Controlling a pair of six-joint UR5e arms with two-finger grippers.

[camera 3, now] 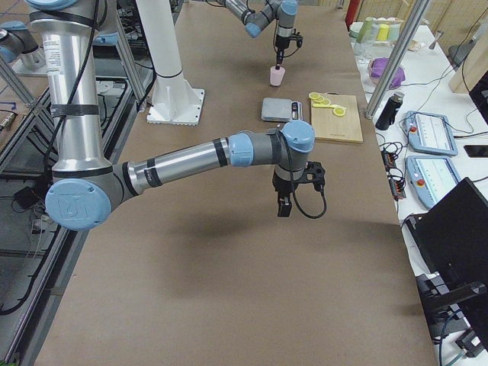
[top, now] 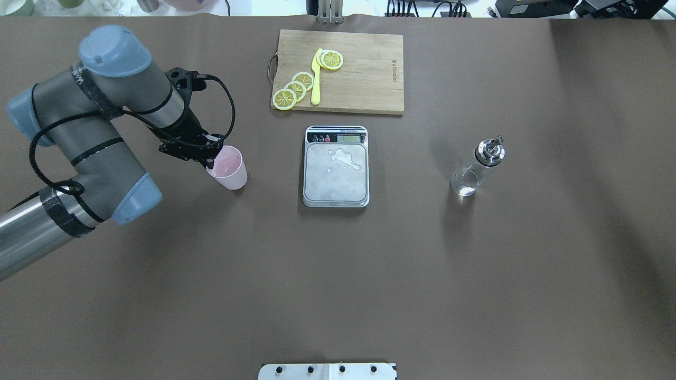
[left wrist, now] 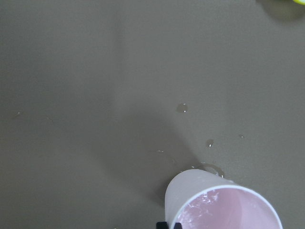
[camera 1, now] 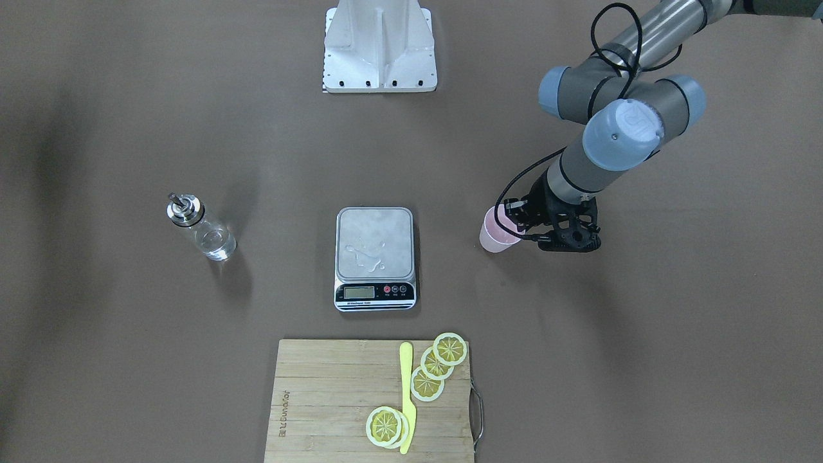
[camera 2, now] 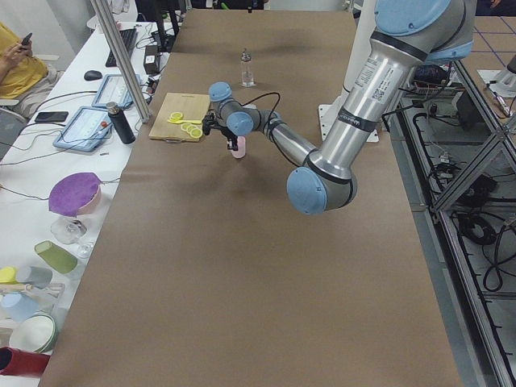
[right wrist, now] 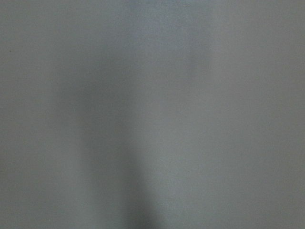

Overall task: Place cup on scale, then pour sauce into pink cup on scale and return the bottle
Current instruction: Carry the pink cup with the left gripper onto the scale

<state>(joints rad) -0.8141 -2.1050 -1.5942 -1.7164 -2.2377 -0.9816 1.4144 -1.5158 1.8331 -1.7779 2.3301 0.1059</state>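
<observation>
One pink cup (top: 228, 170) is the whole business at this step, and it sits off the scale (top: 336, 184), out toward the robot's left side of the tabletop (top: 338, 274). It is mouth up and leans a little; whether its base rests on the tabletop or is just clear of it I cannot tell. The left arm's fingers (top: 203, 154) come down on the rim at the side away from the scale, one inside the wall and one outside, and look clamped on it. So the carry, as I judge it, runs straight toward the robot's right to reach the steel platform.

Inside the cup only a few droplets cling to the wall. The platform carries a small puddle of clear liquid (top: 346, 157), so the cup could slide when set down. Beyond the scale, well apart on the robot's right, stands the bottle (top: 478, 169), upright, with a shallow layer of sauce (top: 465, 184) at its bottom.

The right arm's fingers (camera 3: 284, 204) hang over bare tabletop; I cannot tell if they are apart or together. A cutting board (top: 364, 79) with lemon slices (top: 294, 88) lies past the scale.
</observation>
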